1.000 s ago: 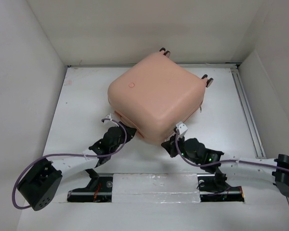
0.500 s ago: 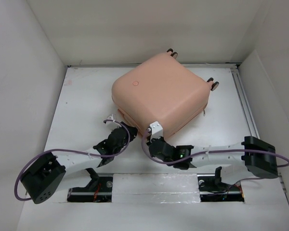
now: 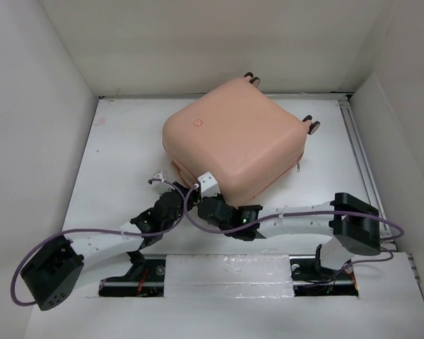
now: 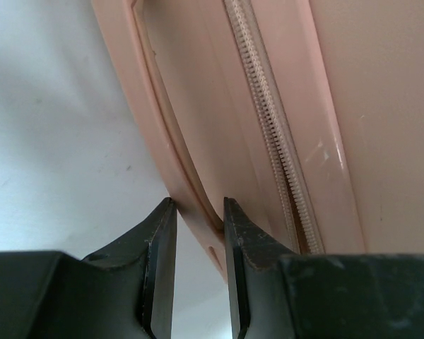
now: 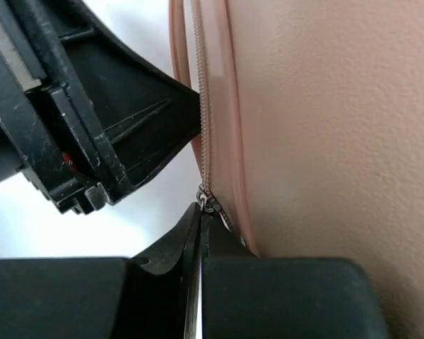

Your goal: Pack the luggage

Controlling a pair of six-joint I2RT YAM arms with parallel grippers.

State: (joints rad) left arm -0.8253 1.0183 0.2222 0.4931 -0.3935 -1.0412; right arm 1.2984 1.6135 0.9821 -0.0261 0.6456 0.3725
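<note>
The luggage (image 3: 240, 134), a pale pink hard-shell suitcase, lies closed on the white table with its wheels (image 3: 252, 78) at the far side. My left gripper (image 3: 177, 189) is at its near left corner; in the left wrist view the jaws (image 4: 198, 212) pinch the suitcase's side handle, beside the zipper (image 4: 268, 120). My right gripper (image 3: 202, 191) is right next to it, against the same near edge. In the right wrist view it (image 5: 200, 212) is shut on the zipper pull (image 5: 210, 205), and the left gripper's black body (image 5: 92, 120) fills the upper left.
White walls enclose the table on three sides. A metal rail (image 3: 360, 155) runs along the right side. A taped strip (image 3: 226, 272) covers the near edge between the arm bases. Purple cables loop off both arms.
My right gripper has slid left along the suitcase's near edge with the zipper pull, ending beside the left gripper. The suitcase shifted slightly back and right early on. The left gripper kept its hold.
</note>
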